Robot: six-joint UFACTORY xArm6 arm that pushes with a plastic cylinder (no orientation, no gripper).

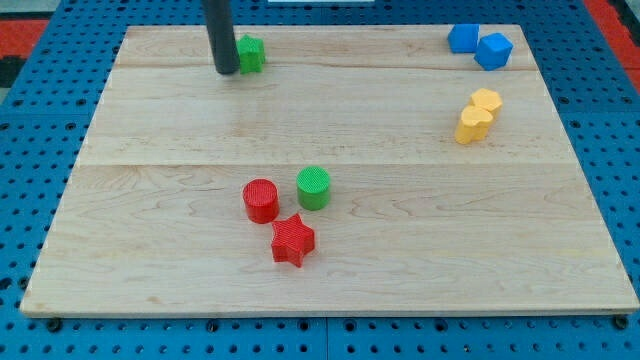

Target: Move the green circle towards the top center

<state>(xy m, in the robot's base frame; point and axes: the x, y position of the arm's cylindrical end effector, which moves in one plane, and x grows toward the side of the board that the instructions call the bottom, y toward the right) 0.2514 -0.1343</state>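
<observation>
My tip (227,70) touching small green block (250,53), holding nothing | green circle (313,187) mid-board, beside red circle (261,200)

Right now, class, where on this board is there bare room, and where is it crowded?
Bare: the middle between green circle and yellow blocks; the top centre. Crowded: circle, red cylinder, red star; my tip beside the green block.

Lab bench — blue pegboard (40,200) under wooden board (330,130).
</observation>
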